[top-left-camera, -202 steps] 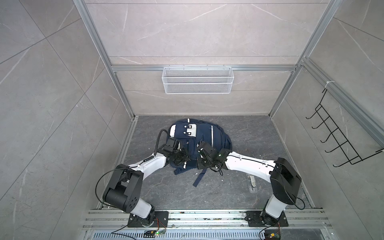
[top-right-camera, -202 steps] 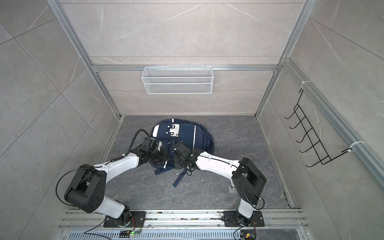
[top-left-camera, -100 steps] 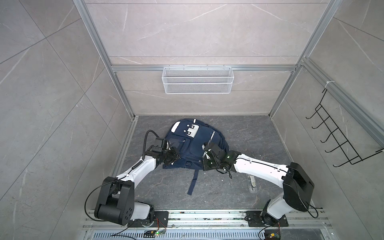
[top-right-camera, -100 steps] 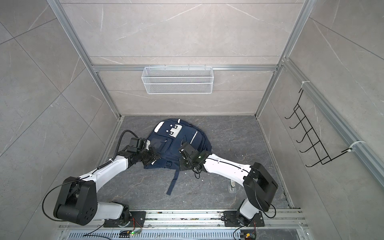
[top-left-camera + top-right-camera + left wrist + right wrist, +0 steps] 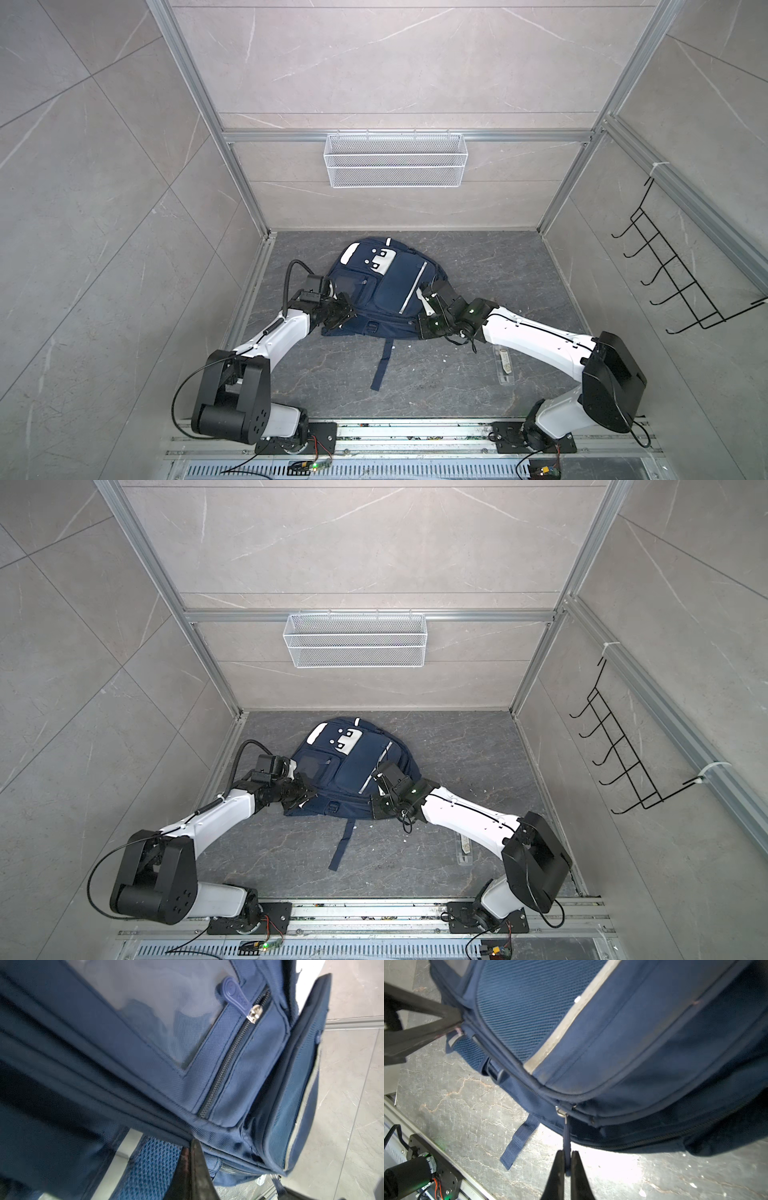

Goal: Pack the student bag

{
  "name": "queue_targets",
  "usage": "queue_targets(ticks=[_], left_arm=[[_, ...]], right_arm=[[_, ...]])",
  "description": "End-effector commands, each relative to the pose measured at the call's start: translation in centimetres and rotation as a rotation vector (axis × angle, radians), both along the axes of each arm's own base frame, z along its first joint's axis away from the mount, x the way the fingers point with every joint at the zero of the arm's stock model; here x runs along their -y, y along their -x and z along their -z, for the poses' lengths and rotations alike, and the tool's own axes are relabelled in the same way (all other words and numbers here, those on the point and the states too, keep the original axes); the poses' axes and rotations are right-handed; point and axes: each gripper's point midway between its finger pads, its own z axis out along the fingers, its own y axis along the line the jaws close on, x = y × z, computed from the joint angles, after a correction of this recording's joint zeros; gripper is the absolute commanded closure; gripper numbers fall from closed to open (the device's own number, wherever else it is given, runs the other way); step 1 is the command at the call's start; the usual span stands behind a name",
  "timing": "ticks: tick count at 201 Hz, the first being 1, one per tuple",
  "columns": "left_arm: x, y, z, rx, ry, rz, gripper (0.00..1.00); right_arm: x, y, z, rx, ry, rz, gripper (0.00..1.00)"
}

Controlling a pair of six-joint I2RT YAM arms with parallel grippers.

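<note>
One bag (image 5: 386, 291); two pincers, the left pincer (image 5: 348, 316) and the right pincer (image 5: 568, 1164); one wire basket (image 5: 395, 166); one hook rack (image 5: 681, 274); one clear item (image 5: 505, 365).

Navy student bag (image 5: 633, 1047), right gripper (image 5: 567, 1157) fingers (image 5: 559, 1169) clamped on its zipper pull (image 5: 566, 1135)

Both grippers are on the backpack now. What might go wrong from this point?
1. The right gripper pinches the thin zipper pull only at its very tips, so it may slip out under tension.
2. The left gripper anchors the student bag by a narrow edge seam. If that gives, the bag may drag rather than unzip.
3. The loose trailing strap might snag on an arm.
</note>
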Motion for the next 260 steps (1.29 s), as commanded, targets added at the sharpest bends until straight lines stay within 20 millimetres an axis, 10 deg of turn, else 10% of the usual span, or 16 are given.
queue_targets(ticks=[1,53,63,110,180,260], left_arm=[[-1.8,-3.7,-1.4,0.082,-0.061,-0.067,1.0],[-0.3,-7.8,-2.0,0.075,-0.029,-0.037,1.0],[-0.2,-7.9,-2.5,0.087,-0.018,-0.038,0.85],[0.4,-5.1,-4.4,0.12,-0.015,-0.003,0.62],[3.4,1.2,-4.1,0.112,-0.015,0.095,0.54],[5.4,1.5,-3.4,0.116,0.059,0.113,0.54]], right_arm=[[-0.8,0.5,-0.4,0.001,0.02,-0.006,1.0],[-4.0,1.3,-0.6,0.004,-0.008,-0.056,1.0],[-4.4,1.3,-0.7,0.004,-0.012,-0.059,1.0],[-5.4,0.9,-0.9,0.009,-0.032,-0.07,1.0],[-6.9,0.9,-2.9,0.039,-0.07,-0.113,1.0],[-7.4,1.4,-4.1,0.053,-0.08,-0.131,1.0]])
